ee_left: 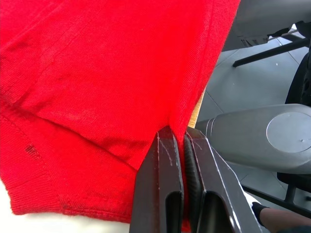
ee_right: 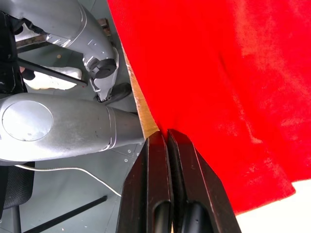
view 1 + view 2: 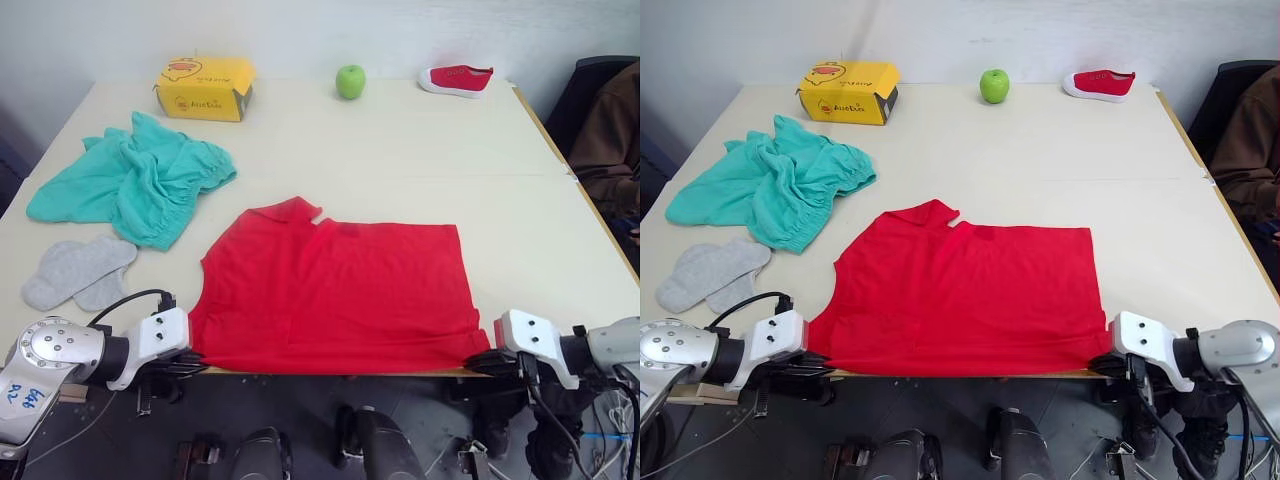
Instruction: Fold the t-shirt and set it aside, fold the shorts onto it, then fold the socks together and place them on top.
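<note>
Wrist views: left gripper [image 1: 182, 141], right gripper [image 2: 167, 138] clamp t-shirt [image 3: 335, 290] hem, apparently.

A wide, cream-coloured rectangular table [image 3: 400, 170] with a thin wooden near edge is seen against a plain, pale white wall [image 3: 320, 30] that runs along its far side. Off the table's right edge, a person in a brown jacket sits by a dark chair [image 3: 600, 80], and below the near edge a dark grey floor [image 1: 252, 82] is made out, crossed by black chair legs and loose cables. The tabletop is evenly and softly lit, with no hard shadows cast across it.
</note>
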Robot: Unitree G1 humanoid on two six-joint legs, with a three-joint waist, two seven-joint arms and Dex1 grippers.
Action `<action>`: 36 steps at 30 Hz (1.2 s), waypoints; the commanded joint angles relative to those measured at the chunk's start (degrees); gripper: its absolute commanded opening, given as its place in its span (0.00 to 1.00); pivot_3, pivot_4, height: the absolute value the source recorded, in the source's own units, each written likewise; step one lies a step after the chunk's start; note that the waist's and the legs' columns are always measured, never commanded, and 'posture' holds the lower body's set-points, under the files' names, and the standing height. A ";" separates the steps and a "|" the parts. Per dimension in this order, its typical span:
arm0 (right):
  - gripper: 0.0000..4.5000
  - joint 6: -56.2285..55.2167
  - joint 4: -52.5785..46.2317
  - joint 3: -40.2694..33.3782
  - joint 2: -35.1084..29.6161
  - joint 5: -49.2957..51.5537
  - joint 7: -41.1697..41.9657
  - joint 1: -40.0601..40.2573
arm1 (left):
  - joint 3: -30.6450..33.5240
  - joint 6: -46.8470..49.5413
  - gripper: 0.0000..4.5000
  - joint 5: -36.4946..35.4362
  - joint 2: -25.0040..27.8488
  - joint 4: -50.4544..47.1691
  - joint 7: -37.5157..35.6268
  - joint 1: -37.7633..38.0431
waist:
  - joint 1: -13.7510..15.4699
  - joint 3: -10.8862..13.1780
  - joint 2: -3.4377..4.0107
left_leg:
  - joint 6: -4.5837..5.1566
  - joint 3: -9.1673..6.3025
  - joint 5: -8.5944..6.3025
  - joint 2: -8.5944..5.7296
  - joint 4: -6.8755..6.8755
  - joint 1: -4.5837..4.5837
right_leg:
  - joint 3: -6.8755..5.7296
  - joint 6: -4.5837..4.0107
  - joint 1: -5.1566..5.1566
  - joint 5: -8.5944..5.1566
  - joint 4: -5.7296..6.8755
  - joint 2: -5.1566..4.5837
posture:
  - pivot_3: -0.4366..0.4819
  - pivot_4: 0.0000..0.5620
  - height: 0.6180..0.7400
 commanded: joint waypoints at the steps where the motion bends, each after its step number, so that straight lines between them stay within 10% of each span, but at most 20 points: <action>1: 0.04 2.33 -0.64 -0.37 -1.43 0.61 1.14 -0.55 | 0.80 1.96 0.06 -0.01 -0.47 0.03 1.16 1.51 | 0.01 0.00 0.00 | 0.00 0.00 0.00 0.00 0.00 0.00 | 0.00 0.00 0.00 0.00 0.00 0.00 | 0.48 0.27 1.00; 7: 0.45 11.96 -4.56 -3.70 -1.74 10.82 4.77 -3.32 | 4.74 8.44 0.43 -7.83 1.09 1.66 -3.32 -0.57 | -0.06 -0.01 0.04 | 0.02 -0.03 0.01 0.01 0.00 0.02 | 0.00 0.00 0.00 0.00 0.02 0.02 | 0.48 0.27 1.00; 14: 1.00 30.19 1.59 -2.97 -2.36 24.10 6.21 -19.96 | 1.27 18.31 0.94 -15.90 4.57 17.58 -12.29 -21.99 | 0.00 0.04 0.01 | -0.02 -0.07 0.06 0.05 0.06 -0.05 | -0.04 -0.06 -0.04 0.04 0.04 0.06 | 0.48 0.27 1.00; 25: 1.00 33.13 26.33 8.46 15.88 9.60 -15.91 -47.88 | -12.25 2.36 1.00 3.49 -15.16 55.48 4.91 -60.89 | -0.33 0.03 -0.07 | -0.01 0.11 0.13 0.02 0.56 -0.34 | -0.05 -0.03 -0.23 0.06 0.32 0.06 | 0.48 0.27 1.00; 36: 1.00 25.30 42.61 8.74 25.90 -3.05 -31.42 -58.09 | -13.25 -11.85 1.00 12.13 -22.47 82.56 9.49 -68.72 | -1.92 0.04 -0.07 | -0.02 0.14 0.12 0.15 0.87 -0.50 | -0.11 -0.04 -0.35 0.06 0.77 0.04 | 0.48 0.27 1.00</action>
